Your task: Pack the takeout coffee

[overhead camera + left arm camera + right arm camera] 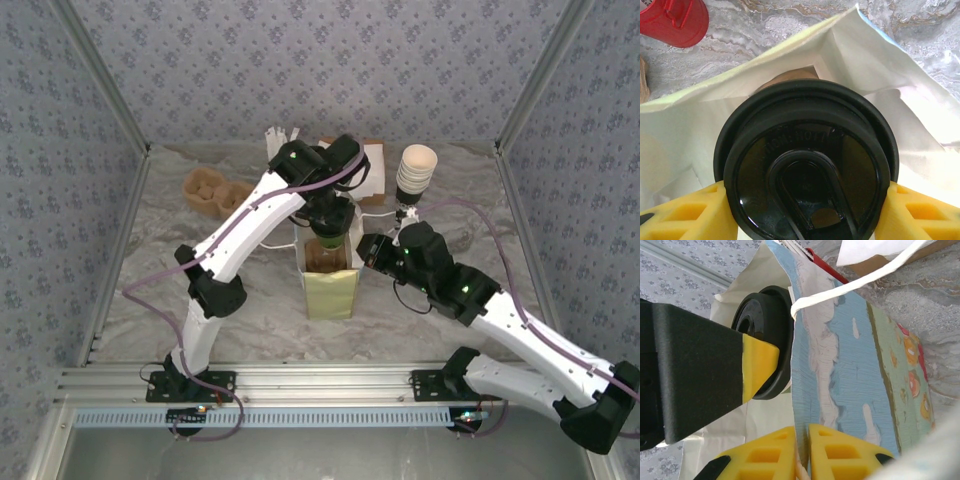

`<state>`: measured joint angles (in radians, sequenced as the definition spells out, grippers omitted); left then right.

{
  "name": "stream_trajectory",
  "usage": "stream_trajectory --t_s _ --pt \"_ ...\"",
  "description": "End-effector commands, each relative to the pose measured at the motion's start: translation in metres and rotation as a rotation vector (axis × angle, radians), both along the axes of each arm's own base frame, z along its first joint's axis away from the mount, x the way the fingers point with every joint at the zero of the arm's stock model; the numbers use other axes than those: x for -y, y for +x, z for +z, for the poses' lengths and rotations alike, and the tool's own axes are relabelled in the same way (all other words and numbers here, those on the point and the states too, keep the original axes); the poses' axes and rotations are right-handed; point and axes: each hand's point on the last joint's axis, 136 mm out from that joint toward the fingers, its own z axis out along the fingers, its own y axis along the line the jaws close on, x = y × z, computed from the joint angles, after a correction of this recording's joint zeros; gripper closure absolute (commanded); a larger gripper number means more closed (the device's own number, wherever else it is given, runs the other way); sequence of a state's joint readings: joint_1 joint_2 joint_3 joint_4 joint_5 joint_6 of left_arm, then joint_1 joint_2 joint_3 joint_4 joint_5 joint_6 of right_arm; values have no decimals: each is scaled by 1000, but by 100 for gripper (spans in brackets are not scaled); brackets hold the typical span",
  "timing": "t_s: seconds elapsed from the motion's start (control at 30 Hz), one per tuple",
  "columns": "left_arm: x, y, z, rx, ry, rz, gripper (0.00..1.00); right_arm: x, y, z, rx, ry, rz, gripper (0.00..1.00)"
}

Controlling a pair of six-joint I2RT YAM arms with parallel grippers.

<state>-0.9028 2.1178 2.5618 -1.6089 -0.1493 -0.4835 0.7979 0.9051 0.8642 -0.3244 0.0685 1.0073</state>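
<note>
The takeout coffee (pixel 805 150) sits squarely between the jaws of the left gripper (pixel 805 192). The two yellow pads (pixel 685 215) press on opposite sides of the black lid's rim, low in the left wrist view, so this gripper is clamped on the cup. The cup hangs in the open mouth of the paper bag (pixel 875 65), whose white inner walls surround it on all sides.

In the top view, the left gripper (pixel 330 220) stands at the middle of the frame, directly above the upright paper bag (pixel 330 290). Only a sliver of the green cup (pixel 329 243) shows beneath it.

The right gripper (pixel 802 440) at the bottom of its own view has its yellow fingers (pixel 765 455) closed flat on the bag's upper edge, pinching the wall. The printed blue and green outer face of the bag (pixel 850 365) runs up the frame to the right. The lid (pixel 767 340) and one pad of the left gripper show left of that wall. In the top view the right gripper (pixel 365 250) sits against the bag's right side.

From the left wrist the lid hides the cup's green wall and base, so I cannot tell whether the cup touches the bag's floor. A brownish patch behind the lid is hard to make out. A red cup (pixel 675 20) is cut off at the upper left corner.
</note>
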Motion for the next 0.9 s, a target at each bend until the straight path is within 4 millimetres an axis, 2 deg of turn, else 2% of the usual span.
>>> stream_trajectory --t_s 0.0,0.57,0.87 --pt "-37 -19 -22 -122 174 35 40 3 -1 0 4 11 -22 85" --pt "-32 -10 -48 -171 175 62 41 6 -3 -2 8 2 -26 85" --pt "-44 1 -54 -161 113 166 41 4 -5 -2 8 13 -17 85"
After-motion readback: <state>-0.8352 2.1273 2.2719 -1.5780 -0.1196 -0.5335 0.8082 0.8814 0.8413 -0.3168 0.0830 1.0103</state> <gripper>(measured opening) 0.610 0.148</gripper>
